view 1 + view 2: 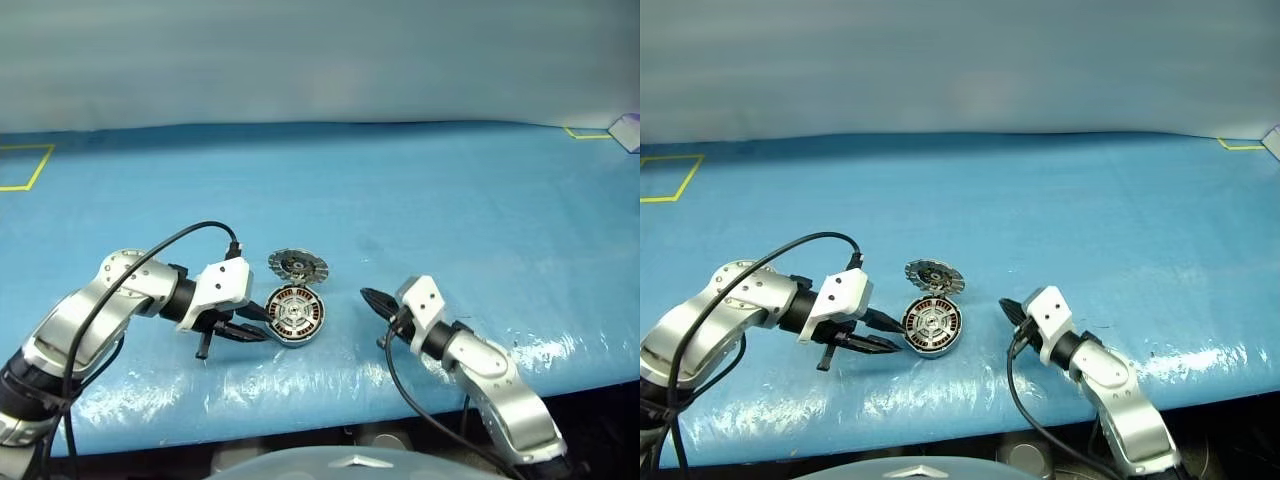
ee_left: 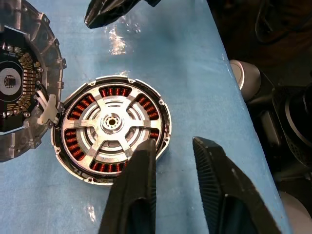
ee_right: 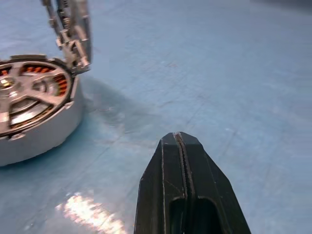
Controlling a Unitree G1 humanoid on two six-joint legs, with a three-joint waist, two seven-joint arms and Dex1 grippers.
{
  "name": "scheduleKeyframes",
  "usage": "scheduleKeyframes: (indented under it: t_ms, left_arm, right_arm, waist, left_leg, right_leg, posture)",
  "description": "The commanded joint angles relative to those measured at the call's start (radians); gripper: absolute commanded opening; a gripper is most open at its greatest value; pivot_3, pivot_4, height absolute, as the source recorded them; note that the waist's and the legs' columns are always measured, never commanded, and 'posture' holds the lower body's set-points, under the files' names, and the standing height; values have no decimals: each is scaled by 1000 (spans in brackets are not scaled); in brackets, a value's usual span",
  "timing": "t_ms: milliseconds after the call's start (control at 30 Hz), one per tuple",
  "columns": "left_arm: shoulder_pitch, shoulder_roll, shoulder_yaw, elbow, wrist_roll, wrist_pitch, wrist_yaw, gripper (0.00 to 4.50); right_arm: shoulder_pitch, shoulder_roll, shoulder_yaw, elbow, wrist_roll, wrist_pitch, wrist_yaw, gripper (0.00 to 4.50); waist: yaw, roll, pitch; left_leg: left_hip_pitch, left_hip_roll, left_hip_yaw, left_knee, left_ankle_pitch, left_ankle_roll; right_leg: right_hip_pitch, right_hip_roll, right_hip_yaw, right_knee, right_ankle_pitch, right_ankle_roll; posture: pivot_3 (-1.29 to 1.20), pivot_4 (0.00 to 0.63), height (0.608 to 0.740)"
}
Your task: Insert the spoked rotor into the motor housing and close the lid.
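The motor housing (image 1: pixel 296 316) lies flat near the table's front edge, its copper windings showing. The spoked rotor (image 2: pixel 111 122) sits inside it, silver hub and spokes facing up. The lid (image 1: pixel 297 266) stands tilted up at the housing's far edge, its dark inner face showing, and touches the rim there. My left gripper (image 1: pixel 258 326) is at the housing's left side, open, with only bare table in the gap; one fingertip (image 2: pixel 145 148) overlaps the housing's rim. My right gripper (image 1: pixel 372 298) is shut and empty, a short way right of the housing and pointing toward it.
The blue plastic-covered table (image 1: pixel 430 210) stretches far back and to both sides. Its front edge runs just below both arms. Yellow tape marks (image 1: pixel 25 168) lie at the far left and far right. Black cables hang from each wrist.
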Motion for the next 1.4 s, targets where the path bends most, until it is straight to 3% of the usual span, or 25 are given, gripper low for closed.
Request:
scheduleKeyframes:
  t_ms: [33,300,600,800,1167,1400]
  left_arm:
    - [82,-49,49,-71,-1,-57,96,20]
    - [384,-206,58,-155,112,-362,289,20]
    - [574,-314,45,-215,78,-402,411,20]
    - [656,-319,36,-154,136,-536,421,20]
    - [801,-479,98,11,138,-868,505,20]
    - [856,-503,95,93,142,-993,508,20]
  right_arm:
    - [-132,-13,1,27,-51,45,-16,0]
    - [-469,12,75,257,-95,-10,87,0]
    - [-647,64,147,464,-38,-93,326,0]
    - [-652,121,157,496,13,-58,427,0]
    - [-494,131,198,347,42,33,441,0]
    - [-444,134,224,299,41,61,436,0]
  waist:
    - [-2,0,0]
    - [-3,0,0]
    - [-1,0,0]
    - [-7,1,0]
    - [-4,2,1]
    - [-6,2,0]
  left_leg:
    - [0,0,1,0,0,0]
    - [0,0,2,-1,0,0]
    - [1,0,3,-1,0,1]
    - [1,0,2,-1,0,1]
    - [1,0,3,-1,-1,1]
    - [0,0,3,-1,-1,1]
  right_leg:
    - [0,0,1,0,0,0]
    - [-1,0,2,-1,1,0]
    - [0,-1,2,-1,1,0]
    - [0,0,2,-1,1,0]
    - [-1,-1,2,-1,0,0]
    - [-1,-1,2,-1,0,0]
  posture:
    - [0,150,740]
    - [0,150,740]
    - [0,150,740]
    - [0,150,740]
    - [0,150,740]
    - [0,150,740]
